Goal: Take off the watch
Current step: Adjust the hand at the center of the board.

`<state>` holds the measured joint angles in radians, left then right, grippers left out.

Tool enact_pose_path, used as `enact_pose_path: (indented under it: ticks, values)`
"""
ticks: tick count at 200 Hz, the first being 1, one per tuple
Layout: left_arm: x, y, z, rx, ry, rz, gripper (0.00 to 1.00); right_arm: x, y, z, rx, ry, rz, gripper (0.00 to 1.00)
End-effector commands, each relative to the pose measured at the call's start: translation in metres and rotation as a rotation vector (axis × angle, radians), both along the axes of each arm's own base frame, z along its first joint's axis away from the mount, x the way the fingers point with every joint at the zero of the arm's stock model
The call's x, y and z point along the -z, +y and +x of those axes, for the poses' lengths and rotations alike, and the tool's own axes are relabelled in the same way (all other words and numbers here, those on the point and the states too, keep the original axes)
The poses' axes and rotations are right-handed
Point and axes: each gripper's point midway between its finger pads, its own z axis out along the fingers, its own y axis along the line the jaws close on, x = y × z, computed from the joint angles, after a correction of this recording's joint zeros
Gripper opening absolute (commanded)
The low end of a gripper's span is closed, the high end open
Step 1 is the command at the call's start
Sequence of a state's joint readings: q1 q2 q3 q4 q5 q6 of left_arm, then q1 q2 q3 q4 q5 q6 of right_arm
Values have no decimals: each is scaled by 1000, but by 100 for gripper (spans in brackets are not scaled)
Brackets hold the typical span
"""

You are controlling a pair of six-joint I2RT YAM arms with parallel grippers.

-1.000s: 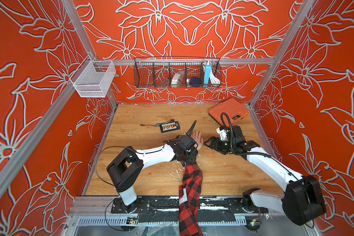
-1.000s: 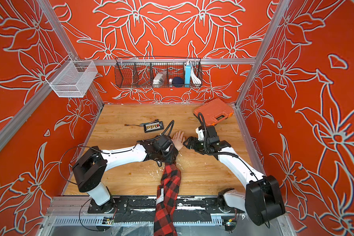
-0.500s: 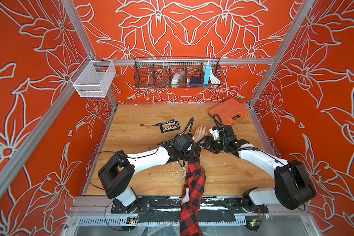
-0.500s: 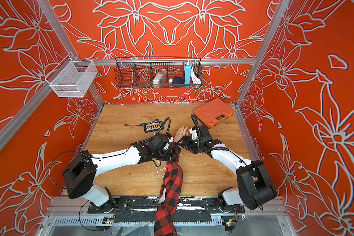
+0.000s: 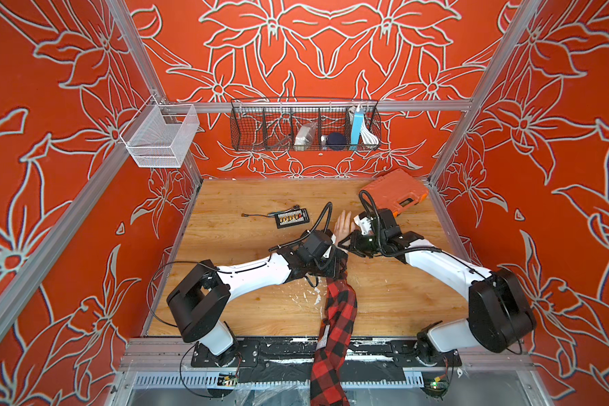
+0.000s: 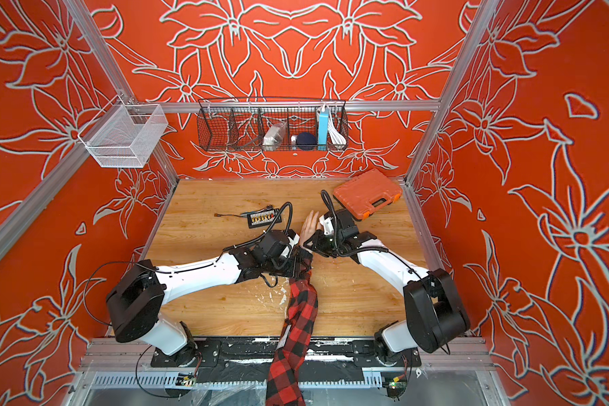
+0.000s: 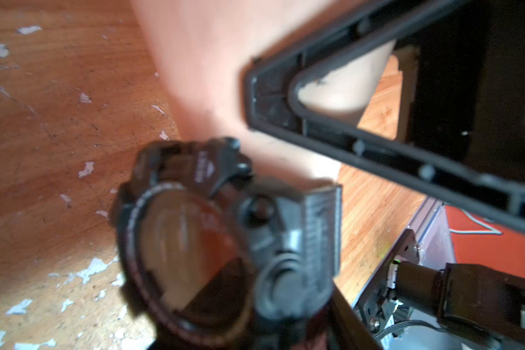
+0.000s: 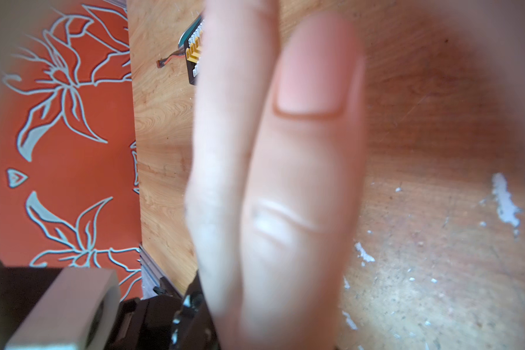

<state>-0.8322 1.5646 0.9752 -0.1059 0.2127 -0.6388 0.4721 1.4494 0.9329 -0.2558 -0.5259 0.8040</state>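
Jaws of left gripper (image 5: 334,258) and right gripper (image 5: 348,242) meet beside hand (image 5: 343,225), frame centre in a top view; we cannot tell if apart or clamped. Watch (image 7: 188,242) on wrist (image 7: 270,157), lower centre of left wrist view. We judge unfastening step; next needs sure hold on watch, gentle pull off over hand.

So the person's arm (image 5: 338,309) comes in over the front edge and runs up the middle of the desk (image 5: 232,242), with a robot arm on either side. The watch (image 7: 188,248) is on the wrist. The left hand (image 5: 334,262) is over that wrist and the right hand (image 5: 347,243) is just beside it. The connector board (image 5: 292,218) lies behind the left arm, left of the person's fingers (image 5: 343,223). The tool case (image 5: 394,191) sits back right. The wire basket (image 5: 261,123) hangs on the back wall and the mesh basket (image 5: 162,140) on the left rail.
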Motion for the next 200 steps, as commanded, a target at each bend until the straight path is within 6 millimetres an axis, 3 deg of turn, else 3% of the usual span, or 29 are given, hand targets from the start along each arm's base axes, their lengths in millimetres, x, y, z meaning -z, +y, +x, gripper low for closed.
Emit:
enact_pose_path:
  ticks: [1, 45, 75, 97, 144, 162, 200]
  values:
    - [-48, 2, 10, -19, -140, -64, 58, 16, -21, -1, -5, 4, -196, 19]
    - [-71, 45, 15, -102, -229, 21, 63, 17, -52, -1, -60, -4, -543, 15]
    - [-85, 90, 22, -172, -223, 57, 64, 16, -72, 4, -90, -11, -803, 16]
    - [-95, 123, 24, -208, -211, 80, 64, 16, -76, 8, -118, -21, -964, 17]
    - [-115, 179, 21, -240, -261, 208, 66, 15, -65, 22, -184, -35, -1276, 19]
    - [-118, 192, 19, -246, -296, 247, 66, 15, -52, 29, -194, -55, -1343, 20]
    - [-117, 210, 15, -267, -371, 301, 67, 37, -18, 34, -239, -49, -1379, 23]
